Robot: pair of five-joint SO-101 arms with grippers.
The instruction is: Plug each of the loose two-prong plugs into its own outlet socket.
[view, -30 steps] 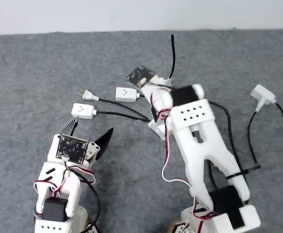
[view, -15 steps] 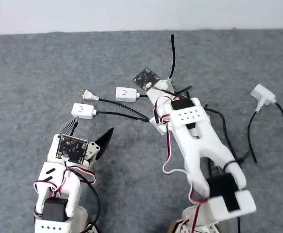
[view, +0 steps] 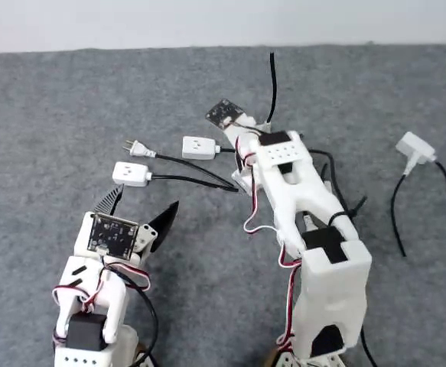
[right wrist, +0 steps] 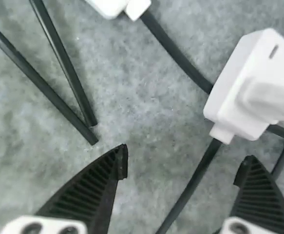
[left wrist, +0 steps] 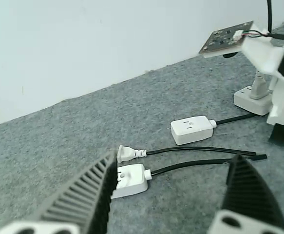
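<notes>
**Both grippers gaping, nothing in hand**

Your left gripper (left wrist: 175,165) hovers with its jaws spread wide and empty, near the small white two-prong plug (view: 137,149). That plug lies flat on the grey carpeted table (view: 54,99). Its long axis runs across the table, prongs toward the table's left side, with its black cable (view: 184,162) trailing off to the right. A white rectangular outlet socket (view: 131,174) lies just beside it, nearer your left arm. A second white rectangular socket (view: 200,147) sits to the plug's right. Your right gripper (right wrist: 186,156) is equally wide open and empty, low over a white outlet block with two slots (right wrist: 258,97). A white outlet socket with a plug (view: 414,147) already in it lies well apart on the right.
</notes>
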